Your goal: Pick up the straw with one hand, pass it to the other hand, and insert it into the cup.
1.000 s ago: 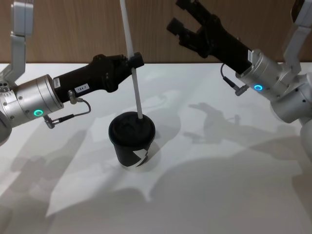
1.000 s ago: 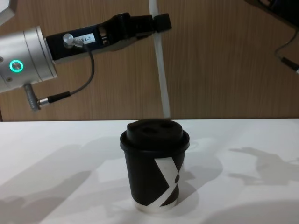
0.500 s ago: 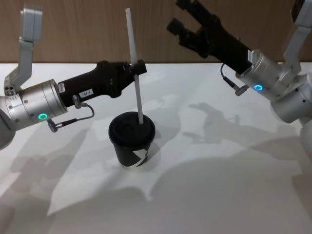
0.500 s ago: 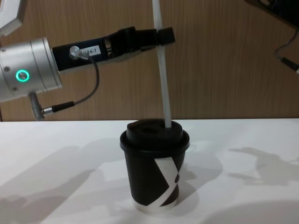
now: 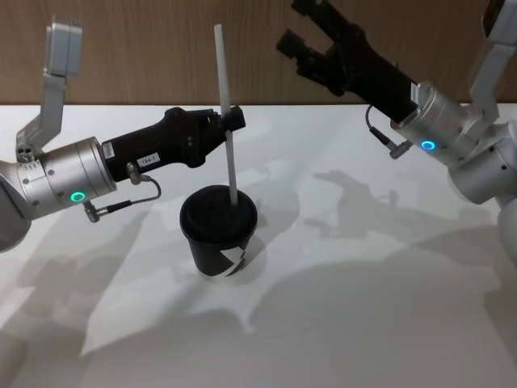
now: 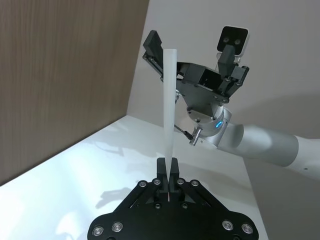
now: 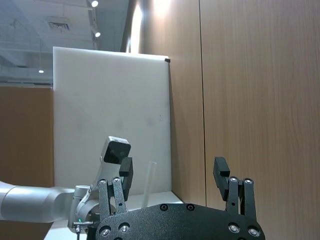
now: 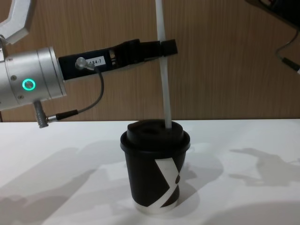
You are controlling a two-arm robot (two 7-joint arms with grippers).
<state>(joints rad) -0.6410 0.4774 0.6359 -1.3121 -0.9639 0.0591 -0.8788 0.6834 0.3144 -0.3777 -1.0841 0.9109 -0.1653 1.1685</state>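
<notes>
Fingers of the left gripper [image 5: 233, 121] are closed on the straw [image 5: 227, 120], holding it about at its middle; in the chest view the straw's top is cut off by the upper edge. How deep the lower end sits in the lid of the cup [image 5: 218, 231] is hidden. Compared with half a second ago, the left gripper is slightly lower, and the straw stands nearly the same. The right gripper [image 5: 304, 27] hangs high at the back with fingers wide apart, well away from the straw.
</notes>
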